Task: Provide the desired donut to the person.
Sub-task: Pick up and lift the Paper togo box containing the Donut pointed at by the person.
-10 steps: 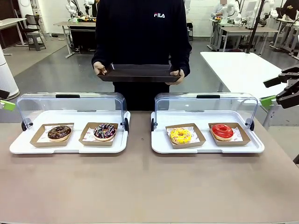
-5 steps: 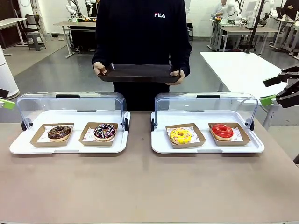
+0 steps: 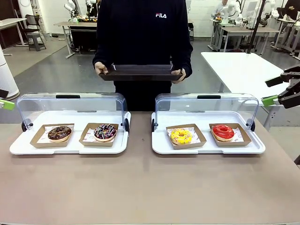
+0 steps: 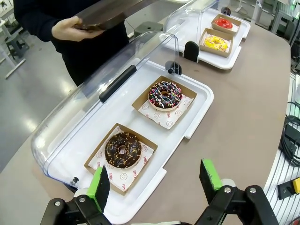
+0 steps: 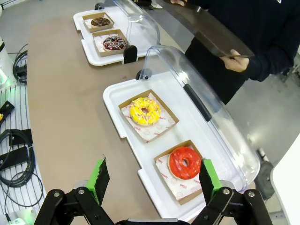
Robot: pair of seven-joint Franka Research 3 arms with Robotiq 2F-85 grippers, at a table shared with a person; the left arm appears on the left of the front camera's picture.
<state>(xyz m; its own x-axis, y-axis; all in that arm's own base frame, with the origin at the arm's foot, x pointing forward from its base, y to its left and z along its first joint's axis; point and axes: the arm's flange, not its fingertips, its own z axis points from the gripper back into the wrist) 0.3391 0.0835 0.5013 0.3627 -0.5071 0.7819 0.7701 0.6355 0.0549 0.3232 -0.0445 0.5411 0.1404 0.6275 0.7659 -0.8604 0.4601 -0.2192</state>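
Four donuts lie in cardboard trays. A chocolate donut with crumbs point(image 3: 59, 133) point(image 4: 123, 150) and a chocolate donut with coloured sprinkles point(image 3: 105, 131) point(image 4: 165, 94) sit on the left white tray point(image 3: 70, 148). A yellow donut point(image 3: 181, 136) point(image 5: 145, 111) and a red donut point(image 3: 223, 131) point(image 5: 184, 162) sit on the right white tray point(image 3: 206, 149). The person point(image 3: 143, 33) stands behind the table and holds a dark serving tray point(image 3: 140, 72) in both hands. My left gripper point(image 3: 4, 99) point(image 4: 154, 180) hovers open off the left tray's end. My right gripper point(image 3: 273, 91) point(image 5: 153, 179) hovers open off the right tray's end.
Both clear hinged lids point(image 3: 70, 104) point(image 3: 206, 104) stand open behind the donuts. Bare brown tabletop point(image 3: 140, 187) stretches in front of the trays. A white table point(image 3: 239, 70) stands behind at the right. Cables point(image 5: 14, 154) lie off the table's edge.
The person has raised the dark serving tray slightly. Both grippers stay open and almost in place.
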